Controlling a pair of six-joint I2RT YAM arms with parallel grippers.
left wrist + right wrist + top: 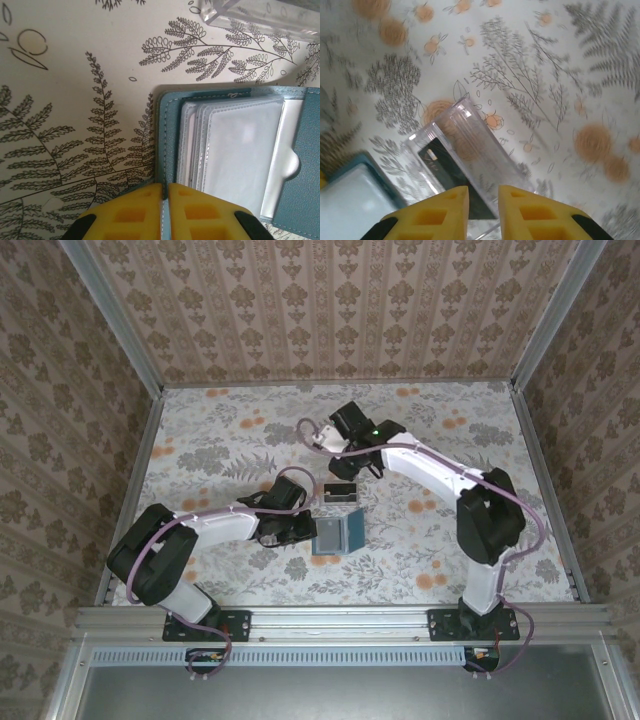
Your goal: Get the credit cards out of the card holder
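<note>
The card holder [337, 535] lies spread open on the flowered table [220, 450], a little ahead of the two arm bases and roughly midway between them, its teal cover down and its blue-grey inside up. From the left wrist its stack of clear plastic sleeves [235, 155] looks pale and glossy, and I cannot tell whether any card sits in them. The left gripper [165, 186] is clamped on the holder's left edge, the yellow fingers [135, 210] pressed together with the teal rim pinched between them; from above it reaches in from the left [303, 530]. Just beyond the holder, apart from it, sits a small clear tray [480, 150], seen from the left wrist too [260, 17]. One dark credit card [451, 172] lies flat inside the tray [341, 496]. The right gripper [484, 192] hangs over the tray, jaws slightly parted; the picture is blurred, but nothing seems to be held between them. From above it points down at the tray's far side [347, 462].
</note>
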